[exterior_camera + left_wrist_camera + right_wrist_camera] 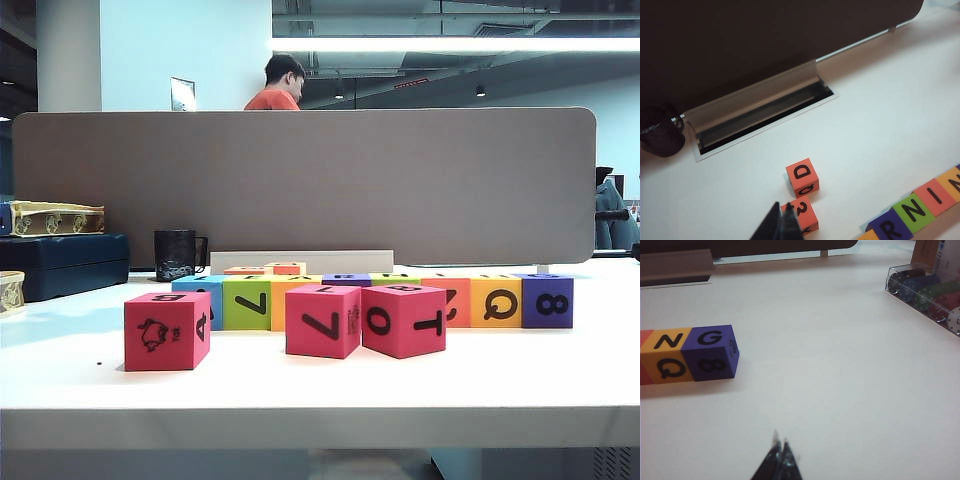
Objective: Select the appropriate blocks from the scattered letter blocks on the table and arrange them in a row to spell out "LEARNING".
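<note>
Row of blocks (400,297) looks finished on desk (300,390); our left gripper (782,220) and right gripper (780,455), jaws closed empty, should pull clear without nudging it.

Row of blocks (920,207) in front of the partition (300,180): tops read R, N, I, N in left wrist view. Row's end farthest from the mug (176,254): orange block (665,355) N on top, Q on front; purple block (710,352) G on top, 8 on front. Two orange blocks between row and partition: D (802,177), 3 (802,214). Front red blocks: 4 (167,330), 7 (322,320), O and T (404,320).
</note>
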Controlling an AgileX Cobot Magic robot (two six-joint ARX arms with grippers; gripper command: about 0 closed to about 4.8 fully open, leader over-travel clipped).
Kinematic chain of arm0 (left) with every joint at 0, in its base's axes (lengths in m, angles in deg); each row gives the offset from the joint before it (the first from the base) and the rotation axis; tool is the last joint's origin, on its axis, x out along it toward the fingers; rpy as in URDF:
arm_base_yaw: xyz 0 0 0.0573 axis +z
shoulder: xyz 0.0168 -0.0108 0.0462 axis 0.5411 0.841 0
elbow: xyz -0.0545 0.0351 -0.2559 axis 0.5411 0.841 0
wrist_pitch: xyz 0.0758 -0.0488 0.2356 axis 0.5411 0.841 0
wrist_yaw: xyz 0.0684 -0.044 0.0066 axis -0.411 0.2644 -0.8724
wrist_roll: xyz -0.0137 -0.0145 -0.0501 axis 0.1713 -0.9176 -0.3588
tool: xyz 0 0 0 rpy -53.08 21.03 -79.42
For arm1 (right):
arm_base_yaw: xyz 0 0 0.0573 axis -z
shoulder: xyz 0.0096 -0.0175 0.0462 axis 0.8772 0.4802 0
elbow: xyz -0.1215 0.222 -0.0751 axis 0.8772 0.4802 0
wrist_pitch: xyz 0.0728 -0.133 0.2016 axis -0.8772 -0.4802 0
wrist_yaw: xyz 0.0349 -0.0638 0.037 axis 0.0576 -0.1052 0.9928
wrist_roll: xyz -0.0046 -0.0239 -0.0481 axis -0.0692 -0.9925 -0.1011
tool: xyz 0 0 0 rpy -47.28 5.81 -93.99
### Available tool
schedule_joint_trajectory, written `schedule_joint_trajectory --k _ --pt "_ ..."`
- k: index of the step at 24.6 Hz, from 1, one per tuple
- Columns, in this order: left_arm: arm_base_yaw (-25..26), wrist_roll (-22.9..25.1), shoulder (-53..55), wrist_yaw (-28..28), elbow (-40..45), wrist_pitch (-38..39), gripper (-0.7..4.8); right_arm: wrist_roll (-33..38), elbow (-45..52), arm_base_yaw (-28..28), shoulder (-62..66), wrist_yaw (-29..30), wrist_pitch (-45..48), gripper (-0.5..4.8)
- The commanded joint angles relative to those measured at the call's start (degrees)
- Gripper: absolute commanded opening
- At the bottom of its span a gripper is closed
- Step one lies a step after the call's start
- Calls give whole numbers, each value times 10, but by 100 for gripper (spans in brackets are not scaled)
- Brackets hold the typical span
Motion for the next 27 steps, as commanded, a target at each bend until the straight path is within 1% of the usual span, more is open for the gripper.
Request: schedule_joint_trajectory --k 1,2,4,6,8,13,15,18,21,23,25,27 --pt "25 2 -92 -2 146 -136 -5 1 1 0 -7 1 2 -1" --pt "41 2 -134 -2 211 -170 -5 1 1 0 -7 1 2 -1" --pt "63 1 -180 -2 278 -193 -5 1 1 0 -7 1 2 -1" --pt "106 -8 -257 -2 388 -222 -5 1 1 0 -7 1 2 -1" --pt "129 -18 -298 -2 450 -237 -5 1 1 0 -7 1 2 -1" --pt "182 -21 -400 -2 597 -267 -5 1 1 0 -7 1 2 -1" --pt "209 -23 -477 -2 699 -302 -5 1 1 0 -7 1 2 -1" --pt "214 -24 -546 -2 788 -349 -5 1 1 0 -7 1 2 -1" --pt "214 -31 -608 0 860 -372 -5 1 1 0 -7 1 2 -1" --pt "214 -55 -668 -1 931 -379 -5 1 1 0 -7 1 2 -1" --pt "214 -69 -705 0 978 -400 -5 1 1 0 -7 1 2 -1" --pt "211 -87 -732 -2 1003 -401 -5 1 1 0 -7 1 2 -1"
